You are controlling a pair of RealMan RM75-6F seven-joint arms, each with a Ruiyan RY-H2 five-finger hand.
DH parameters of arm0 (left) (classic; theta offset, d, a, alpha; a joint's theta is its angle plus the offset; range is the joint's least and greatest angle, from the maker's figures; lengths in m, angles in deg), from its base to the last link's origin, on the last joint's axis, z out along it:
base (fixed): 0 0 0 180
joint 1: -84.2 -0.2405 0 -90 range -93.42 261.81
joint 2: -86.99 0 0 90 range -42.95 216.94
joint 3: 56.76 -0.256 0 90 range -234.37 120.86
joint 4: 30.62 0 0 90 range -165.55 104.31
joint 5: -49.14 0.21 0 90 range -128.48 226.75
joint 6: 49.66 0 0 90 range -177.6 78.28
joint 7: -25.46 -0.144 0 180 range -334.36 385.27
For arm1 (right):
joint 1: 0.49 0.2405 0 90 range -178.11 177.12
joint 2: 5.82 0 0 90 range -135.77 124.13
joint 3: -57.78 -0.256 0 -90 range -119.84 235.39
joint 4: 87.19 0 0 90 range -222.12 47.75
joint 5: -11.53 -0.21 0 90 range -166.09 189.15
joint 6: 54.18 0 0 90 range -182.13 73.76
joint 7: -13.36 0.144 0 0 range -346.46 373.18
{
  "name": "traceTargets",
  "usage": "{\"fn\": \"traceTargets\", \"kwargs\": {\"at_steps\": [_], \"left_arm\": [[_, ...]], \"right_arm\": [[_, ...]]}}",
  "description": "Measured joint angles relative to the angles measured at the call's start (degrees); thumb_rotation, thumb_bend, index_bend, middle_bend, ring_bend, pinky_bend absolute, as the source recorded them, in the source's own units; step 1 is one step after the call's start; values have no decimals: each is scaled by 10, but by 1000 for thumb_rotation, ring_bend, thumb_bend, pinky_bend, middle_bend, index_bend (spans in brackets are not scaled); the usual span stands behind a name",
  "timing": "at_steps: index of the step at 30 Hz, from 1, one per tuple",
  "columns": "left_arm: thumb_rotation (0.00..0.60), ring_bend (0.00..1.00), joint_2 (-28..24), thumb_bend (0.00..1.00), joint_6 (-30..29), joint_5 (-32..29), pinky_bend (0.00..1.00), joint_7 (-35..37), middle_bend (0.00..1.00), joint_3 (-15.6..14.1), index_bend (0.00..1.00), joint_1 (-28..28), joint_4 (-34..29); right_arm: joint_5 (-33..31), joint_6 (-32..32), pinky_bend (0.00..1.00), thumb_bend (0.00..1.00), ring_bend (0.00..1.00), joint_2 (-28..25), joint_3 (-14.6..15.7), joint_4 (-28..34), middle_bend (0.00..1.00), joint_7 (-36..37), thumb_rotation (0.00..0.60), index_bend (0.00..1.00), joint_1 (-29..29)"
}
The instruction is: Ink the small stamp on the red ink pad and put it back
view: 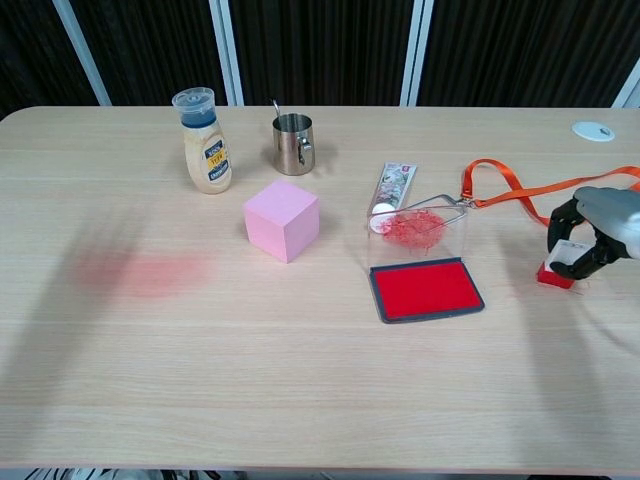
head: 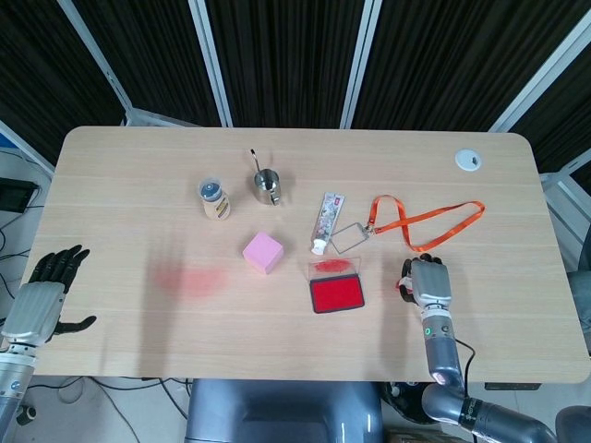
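The right hand (view: 592, 238) sits near the right edge of the desk (view: 300, 370), its fingers curled down around the small stamp (view: 556, 274), a little red block with a white top. The stamp looks to rest on the desk, just right of the red ink pad (view: 426, 289) and apart from it. In the head view the same hand (head: 428, 281) covers the stamp, so only the chest view shows the grip. The ink pad lies open, its clear lid (view: 418, 232) standing up behind it with red smears on it. An orange lanyard (view: 520, 190) loops just behind the right hand. Farther left stand a pink cube (view: 282, 221), a steel cup (view: 293, 143) and a small bottle (view: 204, 140), with a flat tube (view: 393, 187) beside the lid. The left hand (head: 42, 297) hangs off the desk's left edge, fingers spread and holding nothing.
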Motion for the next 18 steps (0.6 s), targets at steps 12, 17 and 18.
{"fn": "traceTargets", "kwargs": {"at_steps": [12, 17, 18], "left_arm": [[600, 0, -1, 22, 1, -1, 0, 1, 0, 0, 0, 0, -1], [600, 0, -1, 22, 1, -1, 0, 1, 0, 0, 0, 1, -2], [600, 0, -1, 22, 1, -1, 0, 1, 0, 0, 0, 1, -2]], "right_arm": [[33, 6, 447, 745, 451, -6, 12, 4, 601, 19, 600, 751, -1], [67, 12, 451, 749, 460, -14, 21, 7, 611, 42, 600, 763, -4], [74, 13, 451, 750, 462, -17, 23, 9, 614, 47, 600, 767, -5]]}}
